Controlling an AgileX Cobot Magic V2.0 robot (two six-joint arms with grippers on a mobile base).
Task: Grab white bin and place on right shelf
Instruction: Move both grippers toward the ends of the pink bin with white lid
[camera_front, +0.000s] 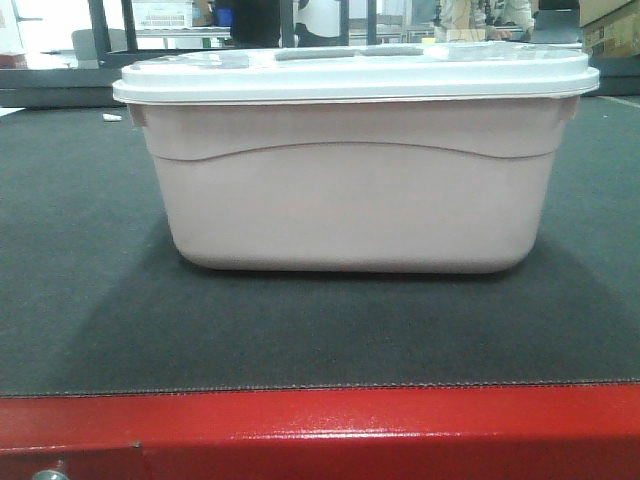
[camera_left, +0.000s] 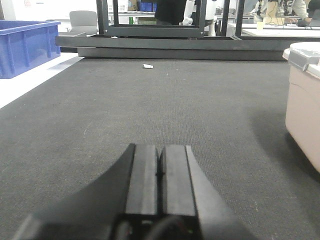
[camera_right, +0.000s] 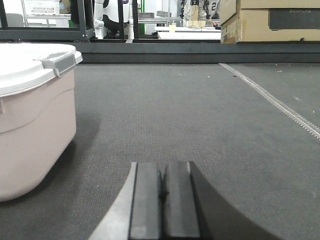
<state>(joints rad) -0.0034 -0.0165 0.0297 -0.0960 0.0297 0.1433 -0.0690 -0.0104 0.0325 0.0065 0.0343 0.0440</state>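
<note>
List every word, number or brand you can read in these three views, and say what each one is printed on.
No text can be read with certainty.
Dark label on the cardboard box, right wrist view: faint lettering, too blurred to read.
On the white bin: no label or print visible.
On the blue crate: no print visible.

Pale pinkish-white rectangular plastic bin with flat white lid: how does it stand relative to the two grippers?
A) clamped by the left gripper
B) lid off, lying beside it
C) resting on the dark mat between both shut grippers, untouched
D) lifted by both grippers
C: the pale pinkish-white lidded plastic bin rests on the dark mat, right of the shut left gripper and left of the shut right gripper, neither touching it.
</note>
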